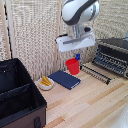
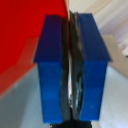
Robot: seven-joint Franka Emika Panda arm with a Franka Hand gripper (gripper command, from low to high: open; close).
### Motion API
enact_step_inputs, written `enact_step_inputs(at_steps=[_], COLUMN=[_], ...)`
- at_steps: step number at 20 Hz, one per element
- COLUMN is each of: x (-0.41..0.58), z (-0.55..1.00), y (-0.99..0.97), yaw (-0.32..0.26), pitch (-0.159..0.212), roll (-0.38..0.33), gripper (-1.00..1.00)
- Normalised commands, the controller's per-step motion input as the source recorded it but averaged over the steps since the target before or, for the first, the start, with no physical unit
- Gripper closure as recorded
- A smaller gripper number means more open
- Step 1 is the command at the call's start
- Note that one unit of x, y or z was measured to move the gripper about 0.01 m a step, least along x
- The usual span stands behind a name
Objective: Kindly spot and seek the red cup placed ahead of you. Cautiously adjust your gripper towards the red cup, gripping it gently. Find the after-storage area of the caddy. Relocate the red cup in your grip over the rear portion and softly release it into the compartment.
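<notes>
The red cup (image 1: pixel 73 66) is upright past the far corner of a dark blue book. My gripper (image 1: pixel 77 58) holds it by its rim on the exterior view's right. In the wrist view the two blue fingers (image 2: pixel 52 65) are pressed close together on a thin wall, and the red cup (image 2: pixel 25 35) fills the space beside them; the gripper (image 2: pixel 70 65) is shut on the cup's rim. I cannot tell whether the cup rests on the table or hangs just above it. The black caddy (image 1: pixel 30 102) stands at the exterior view's left, well apart from the cup, its rear portion (image 1: pixel 12 75) behind the divider.
A cream bowl with yellow pieces (image 1: pixel 45 82) sits between the caddy and the dark blue book (image 1: pixel 65 79). A dark toaster oven (image 1: pixel 114 54) with a pulled-out rack (image 1: pixel 97 74) stands at the exterior view's right. A woven screen (image 1: pixel 35 30) closes the back.
</notes>
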Motion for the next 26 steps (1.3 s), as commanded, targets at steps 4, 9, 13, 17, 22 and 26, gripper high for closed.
enact_step_inputs(at_steps=[4, 9, 13, 17, 22, 26], x=[0.194, 0.125, 0.151, 0.111, 0.153, 0.337], z=[0.81, 0.72, 0.65, 0.58, 0.49, 0.24], y=[0.38, 0.7, 0.85, 0.89, 0.92, 0.91], yaw=[-0.043, -0.01, -0.004, 0.0, 0.0, 0.0], pitch=[0.121, 0.078, 0.038, 0.042, 0.029, 0.021], roll=[0.006, 0.018, 0.01, 0.0, 0.0, -0.001], gripper=[1.0, 1.0, 1.0, 1.0, 1.0, 1.0])
